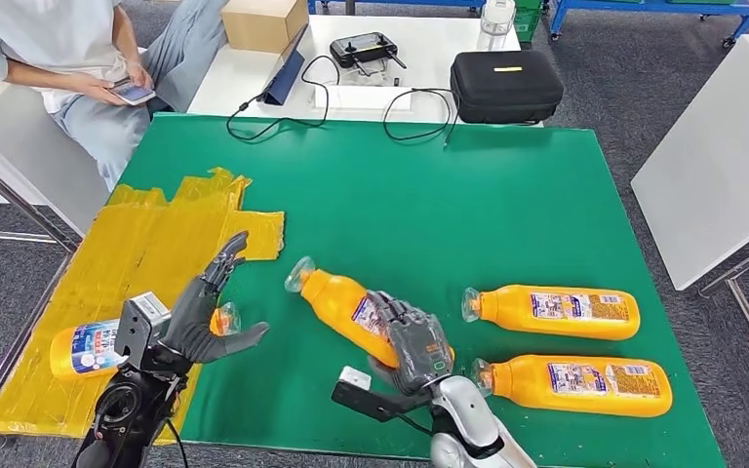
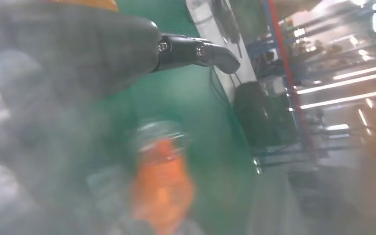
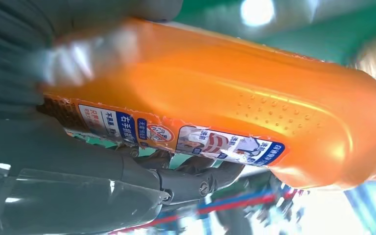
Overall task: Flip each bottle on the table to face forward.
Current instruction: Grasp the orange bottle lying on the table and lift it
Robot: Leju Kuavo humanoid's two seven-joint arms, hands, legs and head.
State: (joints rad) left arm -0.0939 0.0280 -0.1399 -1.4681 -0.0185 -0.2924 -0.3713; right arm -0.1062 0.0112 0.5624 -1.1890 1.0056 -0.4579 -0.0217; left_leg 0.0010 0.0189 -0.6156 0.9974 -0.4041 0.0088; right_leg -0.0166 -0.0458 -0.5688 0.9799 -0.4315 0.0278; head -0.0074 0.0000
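The right hand is clamped around the body of an orange bottle, fingers wrapped over its lower half; the bottle lies tilted, its clear cap pointing away from the robot and toward the yellow patch. In the right wrist view the same bottle sits firmly against the palm, with dark fingers curled beneath its label.

The left hand holds nothing. Its fingers are spread apart, thumb out to the side, and it hovers just beside a second bottle that lies on the yellow patch, blue-and-white label upward. Whether the hand touches that bottle cannot be told. The left wrist view is badly blurred; one dark finger and an orange bottle with a clear cap are all that can be made out.

Two further bottles lie on their sides on the far side of the held bottle from the yellow patch, caps toward it: one farther from the robot, one nearer, close together, labels showing.

The working surface is a green mat. Beyond it, a white table carries a black case, a controller, a cardboard box and cables. A seated person holding a phone sits beyond the yellow patch. The floor is grey carpet.
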